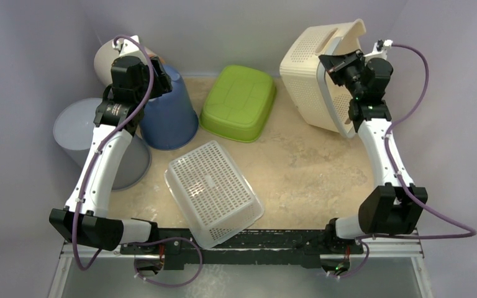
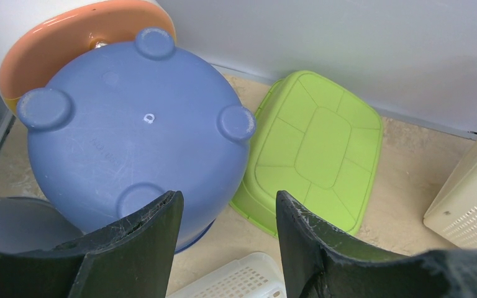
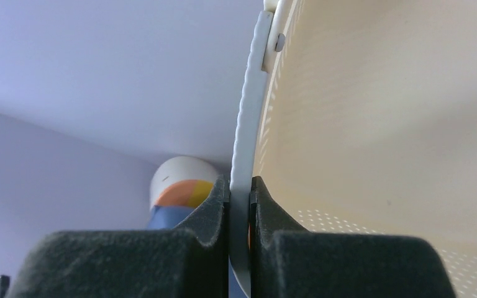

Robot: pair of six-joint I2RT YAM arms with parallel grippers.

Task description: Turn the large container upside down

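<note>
Top external | large container (image 1: 313, 74) tipped sideways, mouth rightward | right tool (image 3: 239, 186) clamps it | left tool (image 2: 227, 208) released

Cream perforated container (image 1: 310, 65); blue bucket (image 1: 174, 118); lime tub (image 1: 239, 102); white lattice basket (image 1: 214, 186); grey bin (image 1: 74, 127)

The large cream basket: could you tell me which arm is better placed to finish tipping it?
Likely the right: the right fingers pinch the tilted cream basket by its rim; the left fingers hang open above the blue bucket.
</note>
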